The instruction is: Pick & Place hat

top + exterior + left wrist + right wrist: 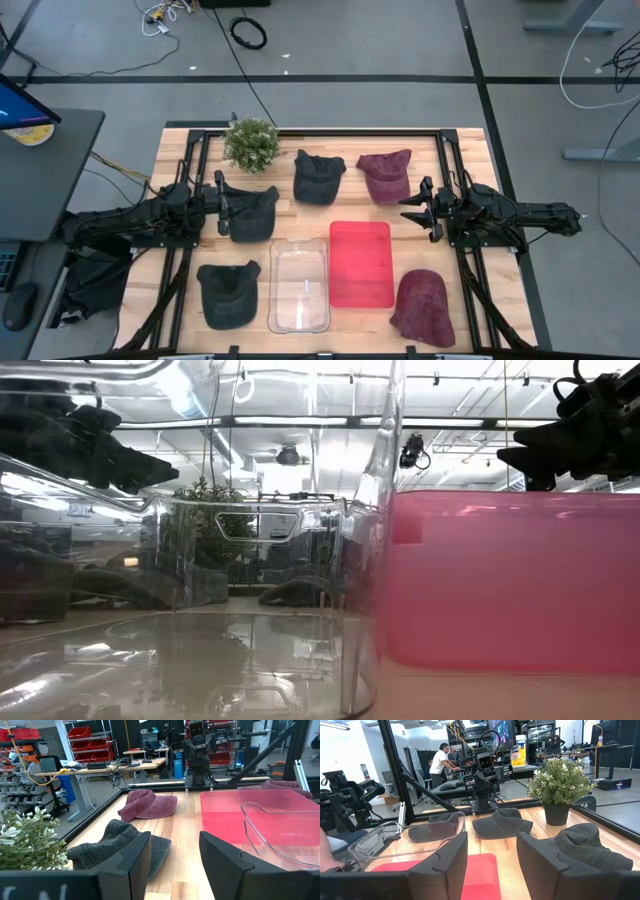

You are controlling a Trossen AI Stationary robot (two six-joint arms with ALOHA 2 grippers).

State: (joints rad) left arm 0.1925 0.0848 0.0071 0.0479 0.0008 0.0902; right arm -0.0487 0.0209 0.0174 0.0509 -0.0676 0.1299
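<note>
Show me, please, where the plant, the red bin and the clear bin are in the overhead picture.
plant (251,143), high view, middle of its leafy top.
red bin (361,263), high view, centre of its bare floor.
clear bin (299,286), high view, centre of its see-through bottom.

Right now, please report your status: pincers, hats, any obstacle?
Left pincer open, over a dark hat. Right pincer open, empty, beside a maroon hat. No hat grasped yet. No obstacle seen.

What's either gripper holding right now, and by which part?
Nothing. The left gripper and right gripper are both open and empty above the table.
</note>
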